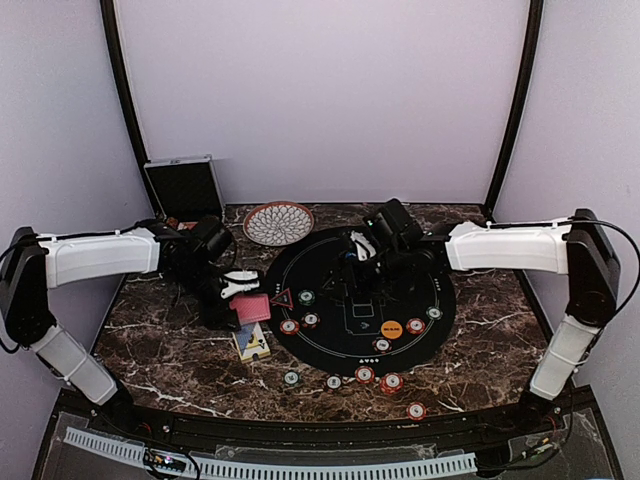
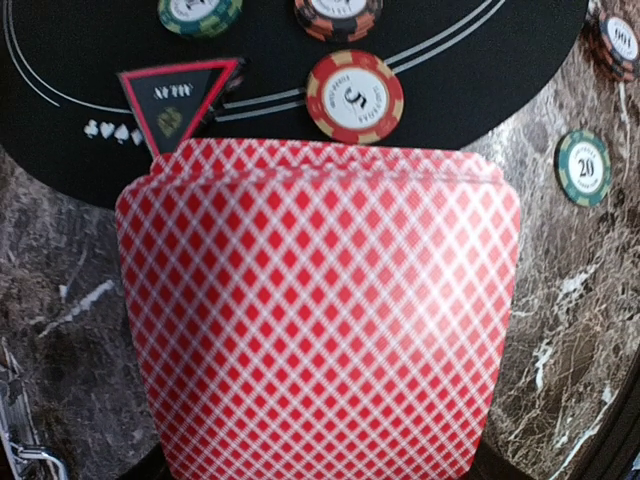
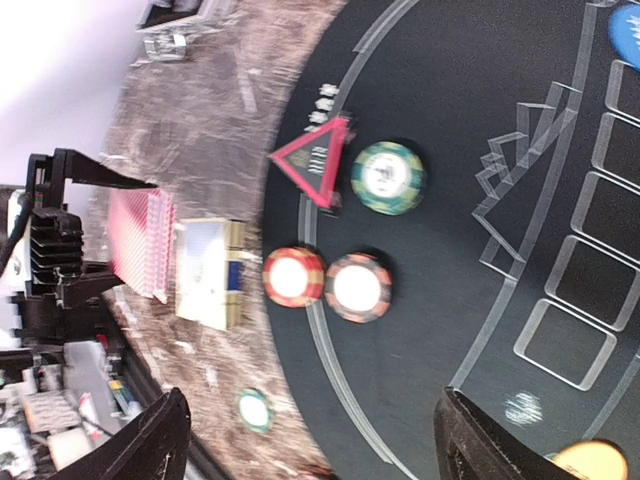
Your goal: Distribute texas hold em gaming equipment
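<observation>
Red-backed deck of playing cards (image 2: 320,320) was clamped in the left gripper (image 1: 237,296), over the marble at the mat's left edge, near the red triangle marker (image 1: 281,298). Whether the deck touched the surface could not be told.

Round striped poker chips (image 1: 306,296): eleven counted in the top view. Six were on the mat and five at or past its near edge, in red, green and pale faces.
One orange round button (image 1: 391,327) and one blue round button (image 3: 625,30) were on the mat.
One blue-and-yellow card box (image 1: 251,342) lay just beside the deck.

Right gripper (image 3: 312,400) hung over the mat, jaws wide apart.

Surface: one black round mat (image 1: 325,350) with white line markings, on a dark brown, white-veined marble tabletop (image 1: 170,370). One patterned round bowl (image 1: 278,222) and one silver-edged black case (image 1: 183,185) stood at the far edge.

Room: pale lilac walls (image 1: 320,100), two black posts (image 1: 120,90).
</observation>
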`<state>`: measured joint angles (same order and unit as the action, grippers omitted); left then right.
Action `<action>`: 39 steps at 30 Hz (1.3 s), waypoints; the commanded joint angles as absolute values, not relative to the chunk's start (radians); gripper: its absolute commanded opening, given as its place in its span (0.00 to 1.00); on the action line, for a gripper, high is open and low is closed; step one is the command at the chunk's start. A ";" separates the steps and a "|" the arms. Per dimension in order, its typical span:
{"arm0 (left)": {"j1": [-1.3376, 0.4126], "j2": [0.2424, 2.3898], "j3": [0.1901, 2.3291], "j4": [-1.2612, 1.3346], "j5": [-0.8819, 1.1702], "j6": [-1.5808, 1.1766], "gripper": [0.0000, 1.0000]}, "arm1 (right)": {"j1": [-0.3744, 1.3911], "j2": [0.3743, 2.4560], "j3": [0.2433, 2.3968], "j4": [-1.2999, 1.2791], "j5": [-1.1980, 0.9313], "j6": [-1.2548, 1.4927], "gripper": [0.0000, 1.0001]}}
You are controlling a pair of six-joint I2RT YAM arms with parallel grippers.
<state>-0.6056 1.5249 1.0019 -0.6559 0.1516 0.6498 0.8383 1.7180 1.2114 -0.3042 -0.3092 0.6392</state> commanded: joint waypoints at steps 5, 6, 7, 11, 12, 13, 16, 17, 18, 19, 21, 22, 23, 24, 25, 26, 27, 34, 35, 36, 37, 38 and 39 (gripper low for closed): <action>-0.608 1.478 1.177 -0.768 0.212 0.568 0.00 | 0.830 1.779 1.281 -0.080 -0.563 0.752 0.85; -0.610 1.492 1.209 -0.774 0.214 0.562 0.00 | 0.826 1.789 1.287 -0.054 -0.594 0.768 0.85; -0.612 1.498 1.224 -0.775 0.215 0.552 0.00 | 0.824 1.803 1.296 -0.027 -0.616 0.785 0.85; -0.626 1.536 1.326 -0.793 0.228 0.541 0.00 | 0.818 1.845 1.328 0.069 -0.696 0.856 0.84; -0.629 1.548 1.338 -0.799 0.230 0.540 0.00 | 0.818 1.855 1.333 0.092 -0.713 0.875 0.84; -0.631 1.553 1.358 -0.802 0.231 0.541 0.00 | 0.819 1.863 1.336 0.124 -0.732 0.898 0.84; -0.632 1.572 1.383 -0.812 0.238 0.544 0.00 | 0.817 1.881 1.329 0.220 -0.772 0.970 0.84; -0.632 1.578 1.388 -0.814 0.241 0.544 0.00 | 0.817 1.885 1.326 0.239 -0.779 0.984 0.84; -0.632 1.580 1.390 -0.814 0.242 0.543 0.00 | 0.817 1.889 1.323 0.258 -0.786 0.997 0.84; -0.634 1.582 1.393 -0.813 0.244 0.542 0.00 | 0.817 1.893 1.321 0.270 -0.790 1.004 0.84; -0.636 1.585 1.396 -0.814 0.246 0.541 0.00 | 0.815 1.900 1.313 0.300 -0.798 1.026 0.84; -0.637 1.586 1.396 -0.813 0.247 0.540 0.00 | 0.814 1.902 1.305 0.320 -0.805 1.039 0.84; -0.638 1.586 1.395 -0.813 0.246 0.540 0.00 | 0.813 1.903 1.299 0.334 -0.809 1.048 0.84; -0.637 1.586 1.395 -0.813 0.245 0.541 0.00 | 0.812 1.906 1.297 0.339 -0.810 1.052 0.84; -0.637 1.585 1.392 -0.813 0.246 0.540 0.00 | 0.810 1.907 1.296 0.341 -0.811 1.053 0.84; -0.637 1.584 1.390 -0.813 0.247 0.540 0.00 | 0.808 1.910 1.297 0.342 -0.811 1.054 0.83; -0.638 1.583 1.389 -0.814 0.246 0.539 0.00 | 0.807 1.914 1.301 0.342 -0.813 1.054 0.83; -0.640 1.577 1.395 -0.809 0.258 0.536 0.00 | 0.807 1.960 1.325 0.365 -0.830 1.073 0.81; -0.640 1.576 1.396 -0.807 0.259 0.535 0.00 | 0.807 1.962 1.325 0.368 -0.831 1.076 0.80; -0.639 1.576 1.398 -0.806 0.260 0.533 0.00 | 0.808 1.964 1.325 0.374 -0.833 1.080 0.80; -0.639 1.577 1.398 -0.806 0.262 0.533 0.00 | 0.807 1.966 1.325 0.381 -0.835 1.085 0.79; -0.640 1.578 1.399 -0.808 0.265 0.532 0.00 | 0.808 1.969 1.325 0.387 -0.837 1.090 0.79; -0.640 1.578 1.399 -0.808 0.265 0.532 0.00 | 0.807 1.971 1.327 0.397 -0.839 1.097 0.79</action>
<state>-0.6331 1.5944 1.3598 -0.8024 0.2310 0.5385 0.8116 1.9617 1.3048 0.3164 -0.8154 1.0691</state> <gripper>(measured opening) 0.682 0.794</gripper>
